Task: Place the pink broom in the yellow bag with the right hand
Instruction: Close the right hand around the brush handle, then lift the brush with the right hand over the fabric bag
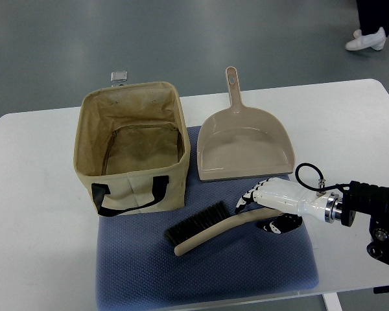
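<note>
White table (45, 214) fills most of the view; rounded far corners, the near edge cut off by the frame. Bare tabletop on the far left, and on the right beyond the dustpan.

Blue mat (207, 272) lies at centre near side, its near edge close to the table's near edge. Front strip of the mat is bare.

Yellow bag (131, 146), open-topped and upright, sits at left centre with its near side over the mat's far left corner. Mouth wide and square, inside looks bare. Black strap handle hangs on the near face. Small metal clip (119, 76) at the table's far edge behind it.

Dustpan (243, 146), pinkish tan, lies flat just right of the bag, a narrow gap between them; handle points away to the far edge, open lip over the mat's far edge.

Right hand (269, 206), white with black joints, comes in from the right edge on a black forearm, just near of the dustpan lip. Fingers curled around the broom's handle end, thumb under it.

Pink broom (214, 230) lies on the mat, near and right of the bag, outside it. Dark bristles face away toward the bag; the head end points left, clear mat around it.

A person's shoe (366, 40) on the floor, far right.
</note>
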Robot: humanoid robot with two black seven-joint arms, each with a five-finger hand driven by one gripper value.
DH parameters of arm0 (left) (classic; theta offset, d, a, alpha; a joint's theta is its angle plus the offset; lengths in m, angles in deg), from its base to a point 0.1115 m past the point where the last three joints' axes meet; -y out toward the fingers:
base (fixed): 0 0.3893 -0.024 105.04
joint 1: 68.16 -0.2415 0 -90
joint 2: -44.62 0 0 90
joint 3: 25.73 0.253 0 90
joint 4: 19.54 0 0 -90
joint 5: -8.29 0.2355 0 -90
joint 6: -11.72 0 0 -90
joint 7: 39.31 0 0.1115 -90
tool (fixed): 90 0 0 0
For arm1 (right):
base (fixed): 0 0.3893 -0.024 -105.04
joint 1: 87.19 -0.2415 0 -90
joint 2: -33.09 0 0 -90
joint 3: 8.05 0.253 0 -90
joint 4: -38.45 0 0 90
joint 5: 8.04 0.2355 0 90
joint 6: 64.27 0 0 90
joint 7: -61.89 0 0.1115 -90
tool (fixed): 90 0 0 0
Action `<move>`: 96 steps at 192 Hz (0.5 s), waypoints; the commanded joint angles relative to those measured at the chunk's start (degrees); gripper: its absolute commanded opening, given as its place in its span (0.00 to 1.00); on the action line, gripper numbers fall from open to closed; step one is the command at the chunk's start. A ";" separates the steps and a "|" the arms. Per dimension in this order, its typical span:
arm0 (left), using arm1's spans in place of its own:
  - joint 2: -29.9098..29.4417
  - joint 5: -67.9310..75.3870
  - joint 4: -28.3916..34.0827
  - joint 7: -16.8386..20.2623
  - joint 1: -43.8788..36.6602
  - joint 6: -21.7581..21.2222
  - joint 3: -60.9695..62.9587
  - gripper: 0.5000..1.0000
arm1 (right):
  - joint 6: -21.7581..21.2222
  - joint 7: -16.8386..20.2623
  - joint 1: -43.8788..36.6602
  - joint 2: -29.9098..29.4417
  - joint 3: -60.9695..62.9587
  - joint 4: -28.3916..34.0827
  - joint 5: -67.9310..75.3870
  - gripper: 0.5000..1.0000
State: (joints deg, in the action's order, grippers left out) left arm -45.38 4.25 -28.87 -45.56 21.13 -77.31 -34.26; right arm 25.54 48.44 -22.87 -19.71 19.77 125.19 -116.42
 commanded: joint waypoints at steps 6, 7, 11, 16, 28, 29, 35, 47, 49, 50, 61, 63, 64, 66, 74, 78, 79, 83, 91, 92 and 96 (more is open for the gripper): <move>0.00 0.00 0.01 0.01 0.00 0.00 0.00 1.00 | 1.16 0.08 0.02 -0.89 -0.49 -0.78 -1.12 0.32; 0.00 0.00 0.01 0.01 0.00 0.00 0.00 1.00 | 1.16 0.08 0.02 -0.89 -0.49 -0.78 -1.12 0.32; 0.00 0.00 0.01 0.01 0.00 0.00 0.00 1.00 | 1.24 0.08 0.02 -0.89 -0.49 -0.87 -1.30 0.30; 0.00 0.00 0.01 0.01 0.00 0.00 0.00 1.00 | 1.33 0.08 0.02 -0.98 -0.49 -1.05 -1.48 0.29; 0.00 0.00 0.01 0.01 0.00 0.00 0.00 1.00 | 1.33 0.08 0.10 -0.89 -0.49 -1.31 -1.56 0.23; 0.00 0.00 0.01 0.01 0.00 0.00 0.00 1.00 | 1.33 0.08 0.10 -0.98 -0.49 -1.31 -1.56 0.22; 0.00 0.00 0.01 0.01 0.00 0.00 0.00 1.00 | 1.33 0.08 0.10 -0.98 -0.49 -1.31 -1.56 0.19; 0.00 0.00 -0.08 0.01 0.00 0.00 0.00 1.00 | 1.33 0.08 0.10 -0.98 -0.49 -1.40 -1.65 0.11; 0.00 0.00 0.01 0.01 0.00 0.00 0.00 1.00 | 1.33 0.08 0.10 -0.98 -0.49 -1.40 -1.74 0.09; 0.00 0.00 0.01 0.01 0.00 0.00 0.00 1.00 | 1.33 0.08 0.10 -0.89 -0.49 -1.40 -1.74 0.07; 0.00 0.00 0.01 0.01 0.00 0.00 0.00 1.00 | 1.68 0.08 0.10 -0.98 -0.49 -1.49 -1.83 0.00; 0.00 0.00 0.01 0.01 0.00 0.00 0.00 1.00 | 1.77 0.08 0.10 -0.98 -0.49 -1.49 -1.83 0.00; 0.00 0.00 0.01 0.01 0.00 0.00 0.00 1.00 | 1.95 0.08 0.19 -0.89 -0.49 -1.57 -1.83 0.00; 0.00 0.00 0.01 -0.07 0.00 0.00 0.00 1.00 | 2.03 0.08 0.19 -0.89 -0.49 -1.57 -1.83 0.00; 0.00 0.00 0.01 0.01 0.00 0.00 0.00 1.00 | 2.56 0.08 0.19 -0.89 -0.40 -1.75 -1.83 0.00; 0.00 0.00 0.01 0.01 0.00 0.00 0.00 1.00 | 2.65 0.08 0.10 -0.89 -0.40 -1.75 -1.83 0.00; 0.00 0.00 0.01 0.01 0.00 0.00 0.00 1.00 | 2.74 0.08 0.10 -0.89 -0.40 -1.84 -1.83 0.00; 0.00 0.00 0.01 0.01 0.00 0.00 0.00 1.00 | 3.09 0.08 0.10 -0.89 -0.31 -1.92 -1.83 0.00; 0.00 0.00 0.01 0.01 0.00 0.00 0.00 1.00 | 3.70 0.08 0.10 -0.72 -0.22 -2.01 -1.74 0.00; 0.00 0.00 0.01 0.01 0.00 0.00 0.00 1.00 | 3.71 0.08 0.10 -0.72 -0.22 -2.01 -1.74 0.00; 0.00 0.00 0.01 0.01 0.00 0.00 0.00 1.00 | 4.06 0.08 0.02 -0.63 -0.05 -2.01 -1.65 0.00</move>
State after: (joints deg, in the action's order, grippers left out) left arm -45.38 4.25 -28.87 -45.56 21.13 -77.31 -34.26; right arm 28.24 48.53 -22.71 -20.63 19.29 123.41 -118.25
